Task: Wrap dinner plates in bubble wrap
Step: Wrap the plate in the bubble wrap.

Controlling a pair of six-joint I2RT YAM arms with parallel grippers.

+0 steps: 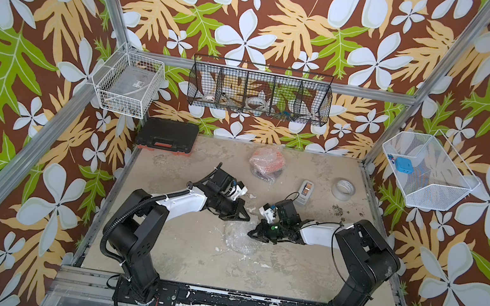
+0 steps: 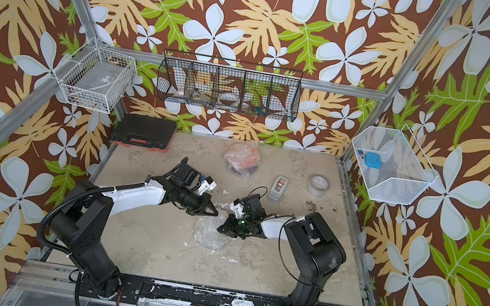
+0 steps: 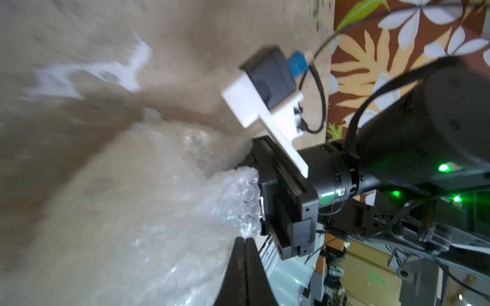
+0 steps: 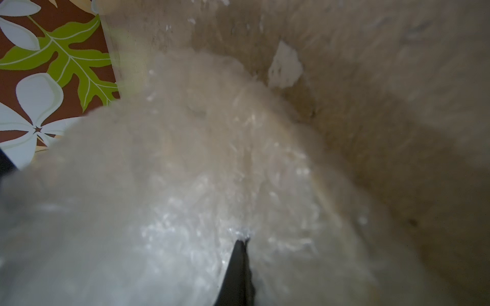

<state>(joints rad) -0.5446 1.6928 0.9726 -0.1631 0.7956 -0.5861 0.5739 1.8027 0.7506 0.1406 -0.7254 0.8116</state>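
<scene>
The bubble wrap (image 1: 240, 239), a crumpled, glinting clear mound, sits mid-worktop (image 1: 175, 249), well apart from the tape roll (image 1: 343, 189). The right end effector (image 1: 251, 233) pinches its bunched edge; the left end effector (image 1: 247, 219) is squeezed shut just beside it. The wrapped orange plate (image 1: 267, 164) lies nearer that roll.

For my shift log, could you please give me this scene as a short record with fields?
left gripper: shut, tip at the wrap; grip unclear
right gripper: shut on wrap, bunching it
wrap: crumpled bundle at table centre; contents unclear
orange plate: wrapped, at the far edge
tape roll: lying flat, far right
case: closed, far left corner
</scene>
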